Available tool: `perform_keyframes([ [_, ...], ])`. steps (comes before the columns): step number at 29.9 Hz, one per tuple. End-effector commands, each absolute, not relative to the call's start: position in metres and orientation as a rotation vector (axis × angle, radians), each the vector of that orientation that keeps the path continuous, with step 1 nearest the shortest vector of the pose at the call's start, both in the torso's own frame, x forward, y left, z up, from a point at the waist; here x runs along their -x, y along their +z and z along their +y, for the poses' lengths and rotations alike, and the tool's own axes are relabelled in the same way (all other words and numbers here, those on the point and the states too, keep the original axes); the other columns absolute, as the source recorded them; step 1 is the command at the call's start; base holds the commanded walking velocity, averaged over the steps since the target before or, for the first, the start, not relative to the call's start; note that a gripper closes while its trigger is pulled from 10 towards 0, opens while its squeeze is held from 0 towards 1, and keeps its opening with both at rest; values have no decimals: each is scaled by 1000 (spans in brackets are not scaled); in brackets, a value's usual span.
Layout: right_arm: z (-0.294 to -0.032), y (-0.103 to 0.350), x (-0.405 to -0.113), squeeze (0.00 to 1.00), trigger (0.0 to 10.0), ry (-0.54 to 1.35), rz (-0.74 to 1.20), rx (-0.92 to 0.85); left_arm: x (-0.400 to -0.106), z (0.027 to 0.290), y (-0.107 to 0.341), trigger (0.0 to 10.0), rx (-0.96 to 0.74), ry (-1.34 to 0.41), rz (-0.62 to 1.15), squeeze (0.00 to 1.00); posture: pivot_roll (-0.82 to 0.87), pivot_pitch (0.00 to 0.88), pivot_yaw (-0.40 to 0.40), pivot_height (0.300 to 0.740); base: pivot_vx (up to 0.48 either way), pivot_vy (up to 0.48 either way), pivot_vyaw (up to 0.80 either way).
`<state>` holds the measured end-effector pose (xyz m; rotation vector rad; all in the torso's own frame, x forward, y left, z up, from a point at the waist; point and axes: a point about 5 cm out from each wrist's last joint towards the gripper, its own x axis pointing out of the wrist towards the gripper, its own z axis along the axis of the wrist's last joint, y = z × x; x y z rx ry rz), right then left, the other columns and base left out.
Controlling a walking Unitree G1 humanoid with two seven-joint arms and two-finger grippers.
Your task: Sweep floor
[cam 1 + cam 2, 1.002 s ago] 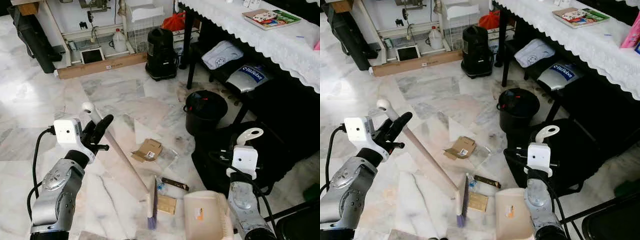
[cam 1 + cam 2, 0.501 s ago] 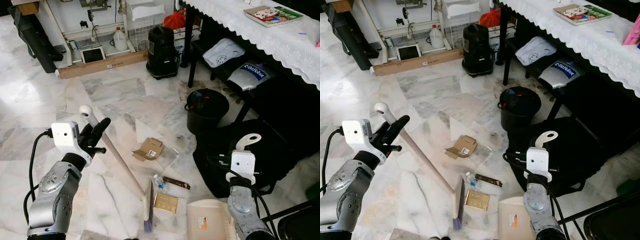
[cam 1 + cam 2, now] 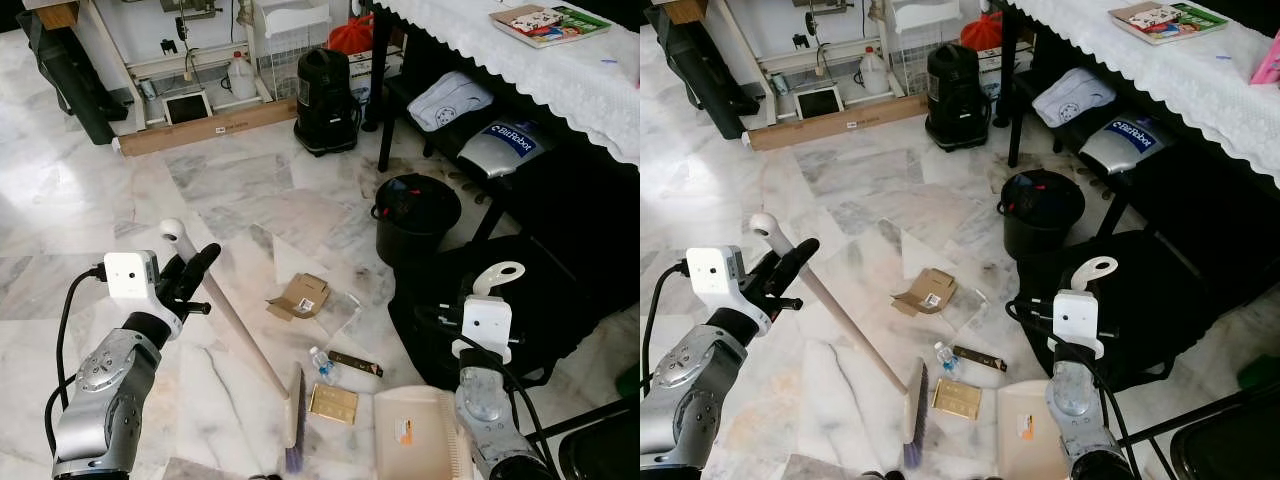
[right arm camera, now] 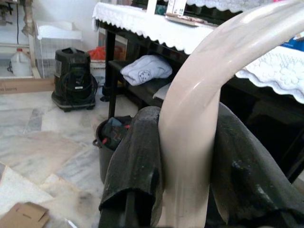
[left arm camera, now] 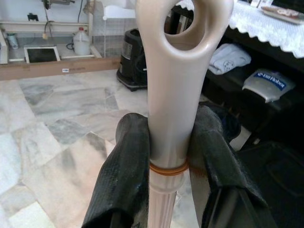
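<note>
From the head, the left gripper (image 3: 190, 272) is clamping the top of the broom (image 3: 235, 320), whose bristles are resting on the marble floor (image 3: 80, 190) beside a gold packet (image 3: 332, 403), while the dustpan (image 3: 420, 440) is sitting just right of it. In the left wrist view, both fingers (image 5: 126, 156) are squeezing the smooth, stiff, light-looking handle just below its loop, a hold that may slip or twist. In the right wrist view, the right gripper (image 4: 187, 156) is pinching the dustpan's curved handle.

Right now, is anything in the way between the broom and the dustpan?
Only the litter to be swept: a gold packet lies between the broom and the dustpan, with a small bottle and a dark wrapper just beyond.
</note>
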<state>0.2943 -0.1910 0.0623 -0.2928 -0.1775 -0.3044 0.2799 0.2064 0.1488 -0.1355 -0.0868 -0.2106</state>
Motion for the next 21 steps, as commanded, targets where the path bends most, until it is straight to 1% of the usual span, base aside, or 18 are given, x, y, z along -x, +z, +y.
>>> perform_keyframes([
  [1, -190, 65, -296, 0, 10000, -299, -199, 296, -278, 211, 147, 10000, 121, -208, -87, 0, 80, 153, 47, 740, 0, 0, 0],
  [21, -183, 52, -299, 0, 10000, -280, -111, 313, -274, 203, 138, 10000, 130, -252, -49, 0, 97, 141, 51, 740, 0, 0, 0],
])
